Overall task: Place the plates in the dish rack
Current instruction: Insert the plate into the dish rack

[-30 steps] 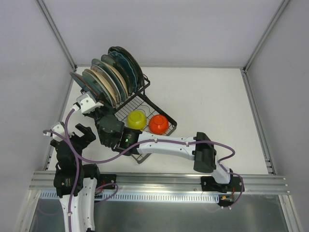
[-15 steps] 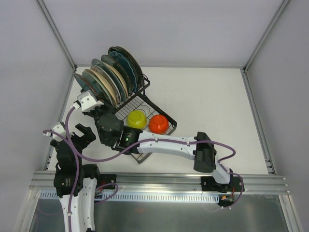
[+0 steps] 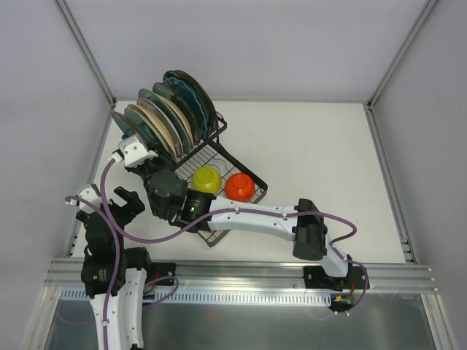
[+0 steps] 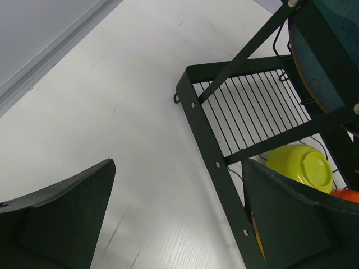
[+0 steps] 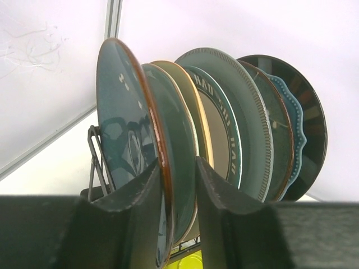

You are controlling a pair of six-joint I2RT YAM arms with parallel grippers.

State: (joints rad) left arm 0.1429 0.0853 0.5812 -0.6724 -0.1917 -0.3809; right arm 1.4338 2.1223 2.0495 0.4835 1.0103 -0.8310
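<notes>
Several plates stand on edge in the raised slotted section of the black dish rack. The frontmost one is a dark teal plate with a brown rim. My right gripper straddles its lower rim with the jaws slightly parted: the left finger lies against the rim and a narrow gap shows beside the right finger. From above, the right gripper sits at the rack's near left end. My left gripper hangs open over bare table beside the rack's corner bar, holding nothing.
A yellow bowl and an orange bowl sit in the rack's lower flat basket. The yellow bowl also shows past my left gripper's right finger. A metal rail borders the table's left side.
The right gripper's jaws have parted from the front plate's rim, which stays standing in the rack. The left arm has not moved.
</notes>
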